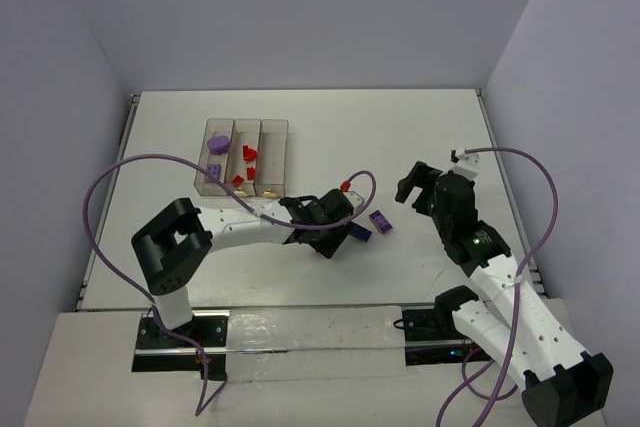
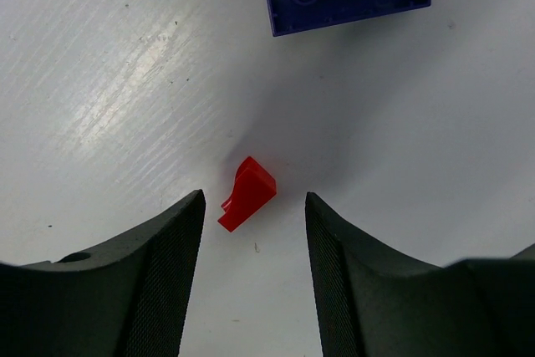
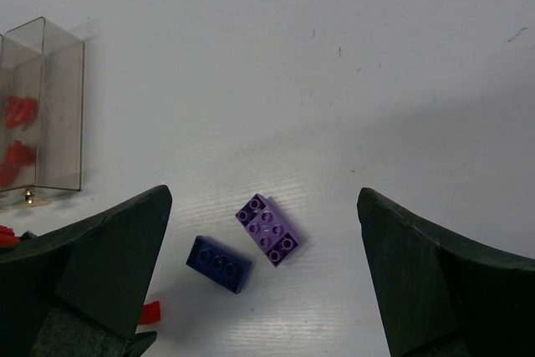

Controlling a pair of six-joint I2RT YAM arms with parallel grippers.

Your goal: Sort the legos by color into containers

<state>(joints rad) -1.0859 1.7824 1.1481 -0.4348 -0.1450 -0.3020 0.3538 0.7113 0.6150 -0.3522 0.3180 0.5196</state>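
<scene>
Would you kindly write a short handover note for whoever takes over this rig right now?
Left end effector: open, straddling a red wedge on the table, not touching it.
Right end effector: open, empty, above the table.
Containers: purple pieces in the left bin, red pieces in the middle one.
To do: the red wedge, a dark blue brick and a light purple brick lie loose on the table.
</scene>
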